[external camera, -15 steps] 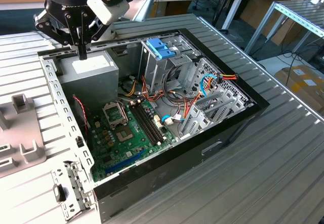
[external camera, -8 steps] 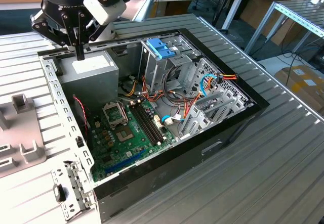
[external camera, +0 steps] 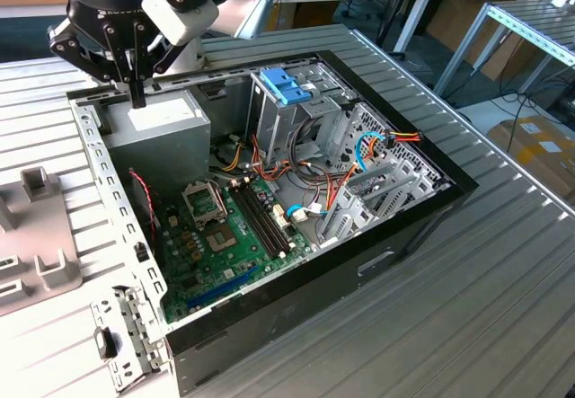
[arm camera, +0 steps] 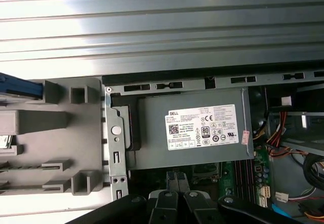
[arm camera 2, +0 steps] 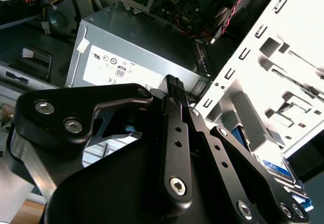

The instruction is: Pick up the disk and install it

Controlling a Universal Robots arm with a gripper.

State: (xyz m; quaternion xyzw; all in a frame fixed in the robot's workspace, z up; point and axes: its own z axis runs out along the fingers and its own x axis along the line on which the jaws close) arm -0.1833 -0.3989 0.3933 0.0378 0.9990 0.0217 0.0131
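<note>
Disk (arm camera: 20,89) sits on the grey holder (arm camera: 61,133) just outside the case wall (arm camera: 115,138) — the gripper (external camera: 136,100), jaws closed on nothing, hangs over the power supply (external camera: 166,121) beside that edge — clear of cables.

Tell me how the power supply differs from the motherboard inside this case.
The power supply is a plain grey metal box with a white label; the motherboard is a flat green board crowded with sockets and slots. The power supply stands tall in a corner, beneath the tool; the motherboard lies low on the floor. Both sit inside the open computer case.
</note>
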